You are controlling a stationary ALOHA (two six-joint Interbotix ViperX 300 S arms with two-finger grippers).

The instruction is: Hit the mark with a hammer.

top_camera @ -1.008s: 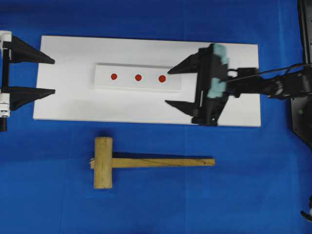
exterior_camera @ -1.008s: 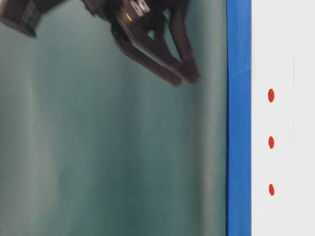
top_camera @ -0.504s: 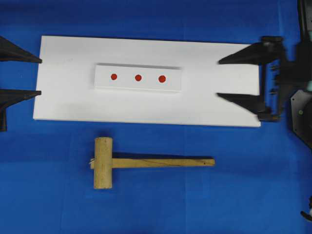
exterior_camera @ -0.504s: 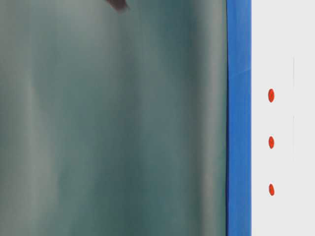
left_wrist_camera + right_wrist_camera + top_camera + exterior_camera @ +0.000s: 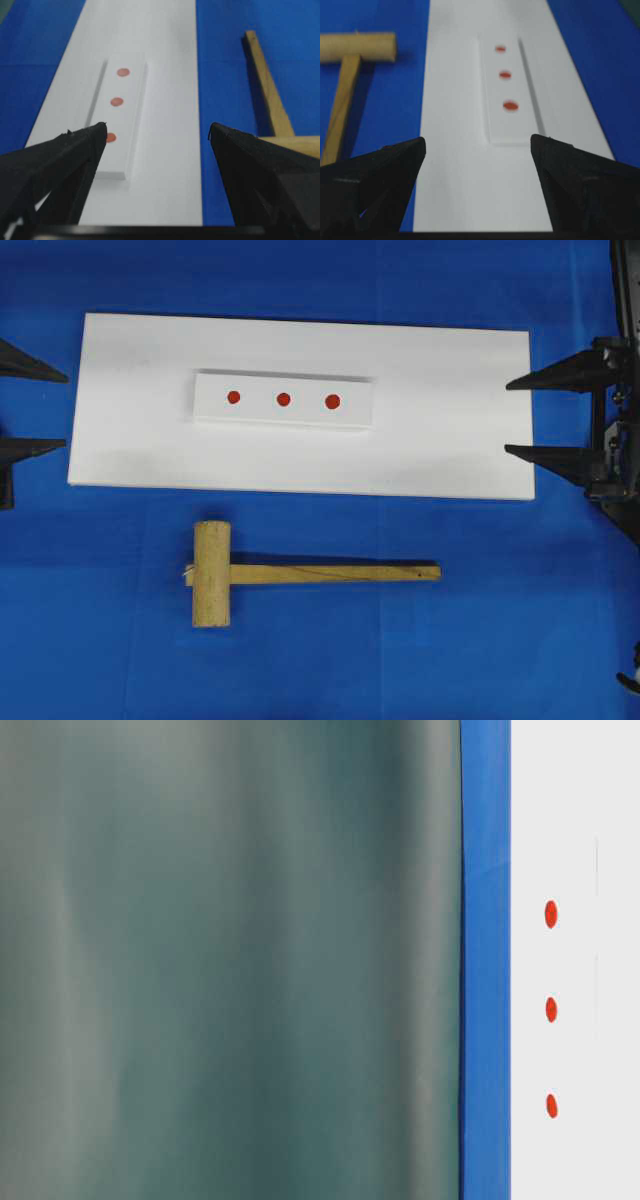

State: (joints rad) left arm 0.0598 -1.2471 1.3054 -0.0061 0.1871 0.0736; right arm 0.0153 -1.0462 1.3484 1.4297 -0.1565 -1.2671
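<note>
The left end effector [image 5: 62,408] sits spread and empty at the left edge of the white board [image 5: 450,440]; the right end effector [image 5: 512,418] sits spread and empty at the right edge. Between them lies the raised strip [image 5: 355,405] with three red dots, the mark [image 5: 333,401] rightmost. The hammer [image 5: 212,573] lies apart on the blue counter [image 5: 500,620], nothing blocking it. The table-level view shows only dots, no hammer.

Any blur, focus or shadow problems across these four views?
Overhead: sharp and evenly lit; the hammer casts a thin shadow along its handle. Table-level: mostly a blurred grey-green backdrop, picture apparently turned sideways, red dots small. Left wrist: claw fingertips soft, the strip clearer. Right wrist: the mark slightly soft, far dots softer.
</note>
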